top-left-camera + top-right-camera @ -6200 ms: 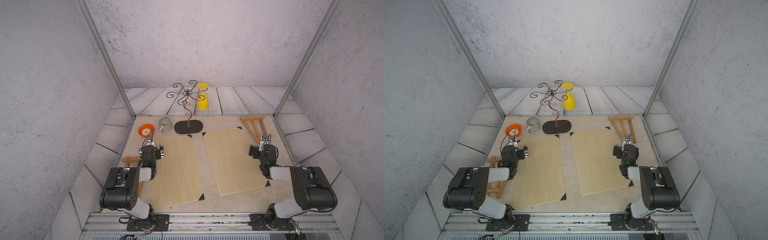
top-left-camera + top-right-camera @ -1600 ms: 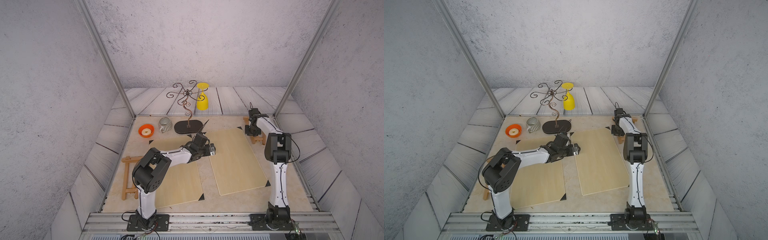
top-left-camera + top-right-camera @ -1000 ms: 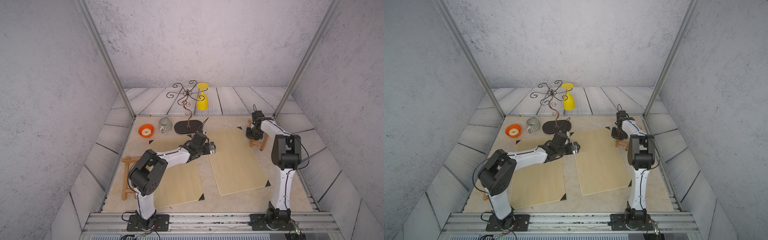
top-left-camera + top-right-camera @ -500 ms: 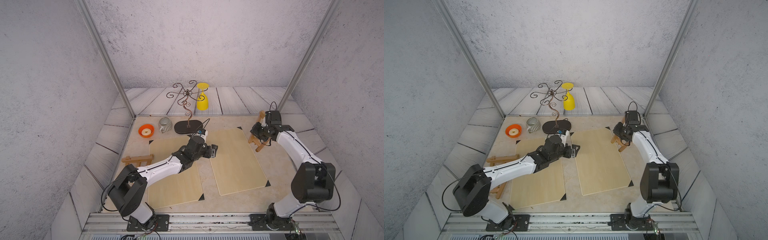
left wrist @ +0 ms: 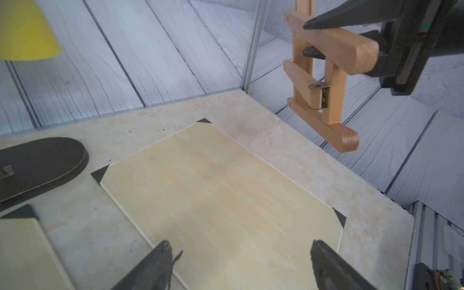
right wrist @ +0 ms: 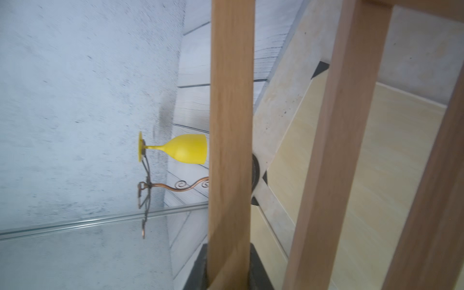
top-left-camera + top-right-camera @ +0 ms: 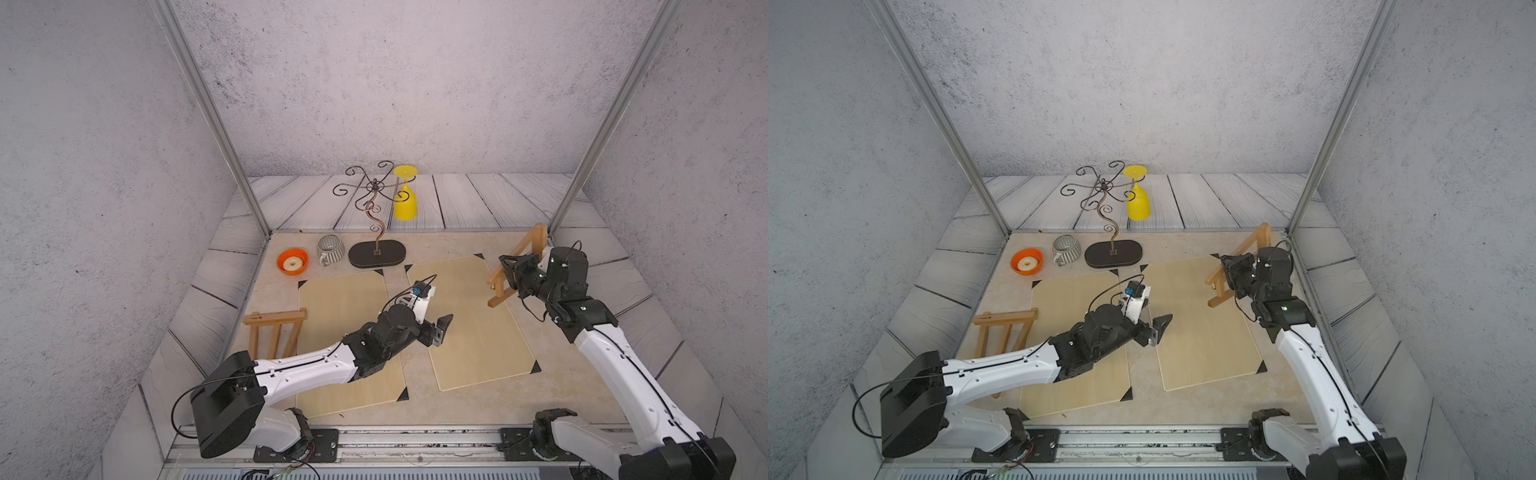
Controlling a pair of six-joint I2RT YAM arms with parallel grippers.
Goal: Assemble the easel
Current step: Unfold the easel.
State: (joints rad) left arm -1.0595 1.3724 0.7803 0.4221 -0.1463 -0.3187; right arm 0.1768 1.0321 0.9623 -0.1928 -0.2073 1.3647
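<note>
The easel frame (image 7: 524, 246) is light, unpainted wood: two rails joined by crossbars, with a short strut on a metal hinge (image 5: 318, 88). It slants in the air at the back right, above the far right corner of the right board (image 7: 469, 328). The right pincer (image 7: 509, 271) is clamped on one of its bars. The second easel frame (image 7: 276, 329) lies flat on the worktop (image 7: 419, 245) at the left edge, beside the left board (image 7: 340, 303). A small dark print on its top bar is too small to read.

The left pincer (image 7: 439, 330) hovers over the left part of the right board, its jaws spread wide and empty, well apart from the held frame.

Along the back stand an orange bowl (image 7: 292, 261), a striped mug (image 7: 331, 249) and a wire stand (image 7: 376, 254). A yellow goblet (image 7: 404, 203) hangs upside down from the stand.
</note>
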